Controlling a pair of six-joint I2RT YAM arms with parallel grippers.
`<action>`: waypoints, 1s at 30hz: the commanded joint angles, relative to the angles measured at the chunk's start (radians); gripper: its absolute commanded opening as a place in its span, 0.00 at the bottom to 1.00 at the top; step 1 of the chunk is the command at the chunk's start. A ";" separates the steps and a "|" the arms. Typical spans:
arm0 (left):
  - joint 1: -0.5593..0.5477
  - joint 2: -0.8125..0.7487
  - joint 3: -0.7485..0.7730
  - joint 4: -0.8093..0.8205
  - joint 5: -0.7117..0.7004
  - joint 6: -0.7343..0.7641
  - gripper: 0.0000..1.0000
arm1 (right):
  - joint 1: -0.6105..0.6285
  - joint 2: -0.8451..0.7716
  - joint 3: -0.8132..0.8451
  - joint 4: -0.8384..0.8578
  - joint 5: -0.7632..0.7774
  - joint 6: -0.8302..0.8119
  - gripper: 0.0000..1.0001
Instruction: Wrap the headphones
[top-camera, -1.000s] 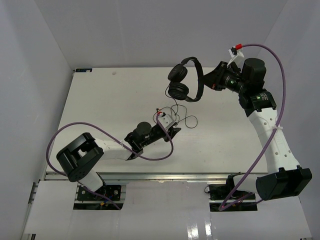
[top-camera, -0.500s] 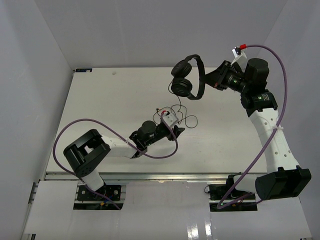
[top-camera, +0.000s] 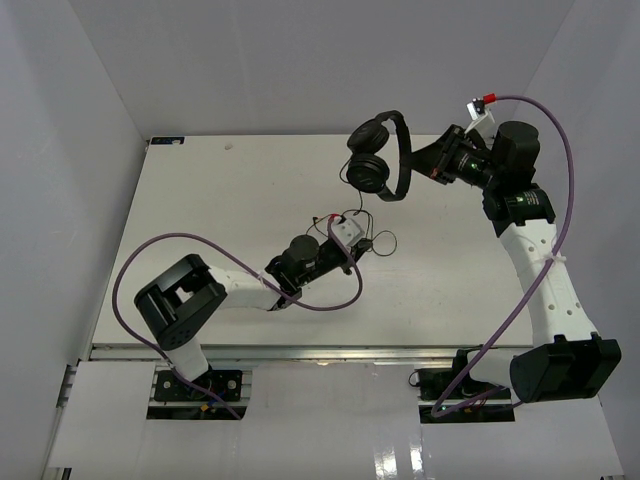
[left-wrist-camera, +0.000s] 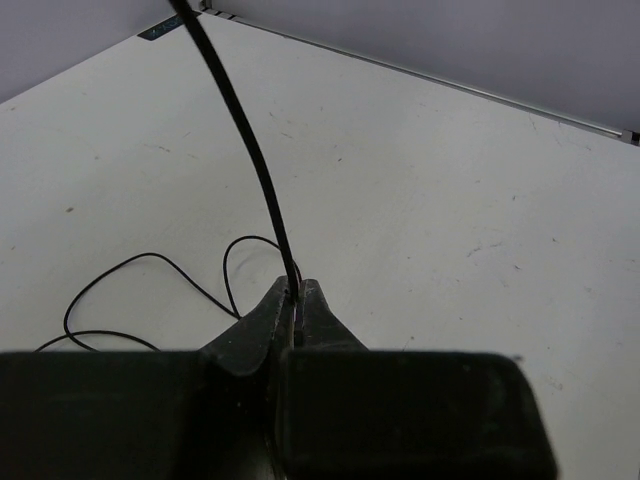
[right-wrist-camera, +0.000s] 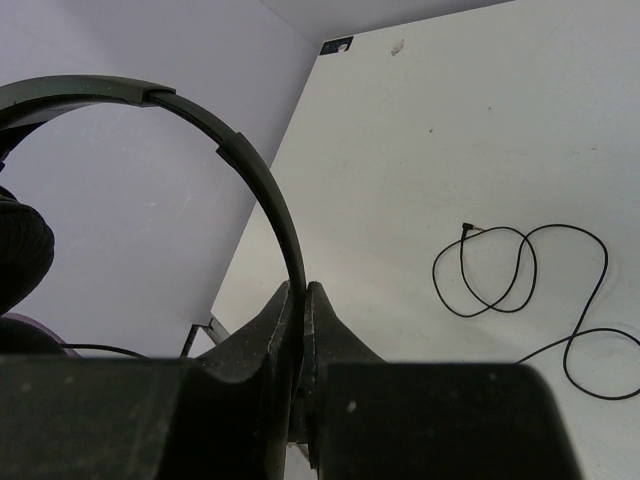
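My right gripper (top-camera: 412, 163) is shut on the thin headband of the black headphones (top-camera: 378, 152) and holds them in the air above the far part of the table; the band (right-wrist-camera: 255, 180) runs up out of the closed jaws (right-wrist-camera: 301, 292). The two round earcups hang to the left of the gripper. The thin black cable (top-camera: 356, 205) drops from the earcups to my left gripper (top-camera: 358, 243), which is shut on it well above the table top. In the left wrist view the cable (left-wrist-camera: 240, 130) rises taut from the jaws (left-wrist-camera: 296, 290). Its loose end with the plug (right-wrist-camera: 466, 229) lies coiled.
Loose cable loops (top-camera: 378, 240) lie on the white table (top-camera: 200, 210) just right of the left gripper. Purple robot cables (top-camera: 165, 250) arc over both arms. White walls enclose the table at the back and sides.
The right gripper has held the headphones almost still. The left gripper has slid right and farther along the table with the cable in it.
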 joint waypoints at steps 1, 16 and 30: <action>-0.013 -0.017 0.026 0.009 0.069 -0.018 0.05 | -0.012 -0.023 0.008 0.047 0.021 0.015 0.08; -0.187 -0.197 -0.126 -0.373 0.044 -0.143 0.01 | 0.005 -0.010 -0.063 -0.053 0.543 -0.029 0.08; -0.250 -0.192 0.185 -0.985 0.055 -0.107 0.03 | 0.060 0.023 -0.191 0.045 0.814 -0.202 0.08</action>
